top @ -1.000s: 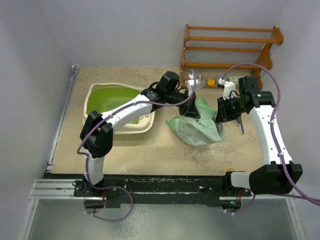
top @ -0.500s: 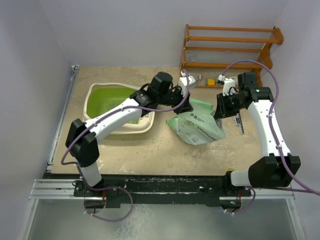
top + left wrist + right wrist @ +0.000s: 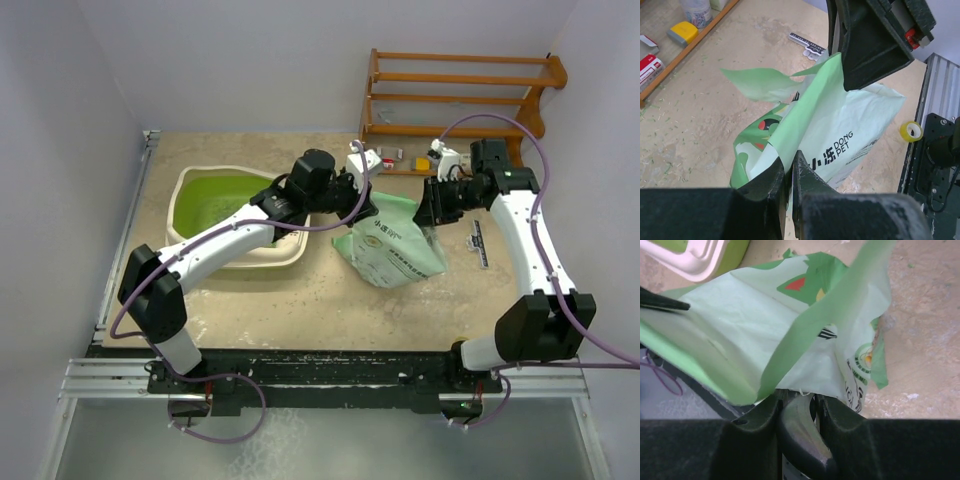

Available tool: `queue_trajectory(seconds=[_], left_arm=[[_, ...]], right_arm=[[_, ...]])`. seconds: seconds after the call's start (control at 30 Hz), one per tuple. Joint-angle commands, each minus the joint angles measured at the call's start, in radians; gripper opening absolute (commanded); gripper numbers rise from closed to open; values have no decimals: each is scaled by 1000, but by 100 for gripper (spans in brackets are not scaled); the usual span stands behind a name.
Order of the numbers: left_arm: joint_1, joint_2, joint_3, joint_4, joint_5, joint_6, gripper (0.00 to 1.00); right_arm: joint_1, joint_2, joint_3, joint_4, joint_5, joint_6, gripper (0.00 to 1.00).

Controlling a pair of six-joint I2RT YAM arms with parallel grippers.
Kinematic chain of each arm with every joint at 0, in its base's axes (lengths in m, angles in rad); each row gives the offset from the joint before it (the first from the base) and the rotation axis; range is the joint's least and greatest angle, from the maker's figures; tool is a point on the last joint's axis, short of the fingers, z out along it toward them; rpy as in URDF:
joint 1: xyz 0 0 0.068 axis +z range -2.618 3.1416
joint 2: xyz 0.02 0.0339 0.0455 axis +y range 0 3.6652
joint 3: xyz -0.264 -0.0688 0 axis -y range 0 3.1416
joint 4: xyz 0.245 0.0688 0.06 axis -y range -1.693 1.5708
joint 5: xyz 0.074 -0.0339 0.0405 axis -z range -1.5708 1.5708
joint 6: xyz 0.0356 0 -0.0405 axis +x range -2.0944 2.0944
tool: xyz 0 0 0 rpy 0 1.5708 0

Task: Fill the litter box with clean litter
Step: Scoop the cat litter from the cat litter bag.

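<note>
Looking down from the top camera: litter box [image 3: 262, 258] at the left rear of the table [image 3: 300, 300], cream rim, lime-green inside; any litter in it is too fine to make out from here. Left arm reaches across the box's right side. Pale green printed bag [image 3: 395, 250] stands just right of the box, leaning, its top pulled up between both arms. Left gripper [image 3: 372, 200] meets the bag's top left, right gripper [image 3: 428, 212] its top right. Wooden rack [image 3: 460, 95] against the back wall. Left wrist camera: left gripper [image 3: 790, 167] pinched tight on a thin fold of the bag [image 3: 840, 130], fingers nearly meeting with only the film between them. Right gripper's black body comes in from above and clamps the far top edge. Green flecks [image 3: 670, 145] scattered over the tabletop; yellow tape roll [image 3: 910, 131] near the arm base. Right wrist camera: right gripper [image 3: 797, 400] partly closed, a fold of the bag [image 3: 740, 315] running down between its fingers and held there. Corner of the litter box [image 3: 700, 262] shows upper left, beyond the bag.
</note>
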Motion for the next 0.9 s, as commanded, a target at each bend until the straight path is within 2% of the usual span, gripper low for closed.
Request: queue_trajectory(seconds=[0.0, 0.2, 0.33, 0.57, 0.87], left_arm=[[6, -52, -5, 76, -45, 9, 3], [6, -20, 27, 104, -36, -7, 3], [6, -5, 39, 124, -41, -21, 3], [6, 52, 54, 136, -25, -43, 3], [6, 53, 28, 140, -31, -56, 3]], right_arm=[[3, -39, -48, 167, 72, 60, 0], [3, -122, -193, 373, 280, 54, 0], [3, -169, -300, 482, 341, 41, 0], [5, -103, -375, 465, 330, -1, 0], [42, 21, -410, 453, 354, -30, 0]])
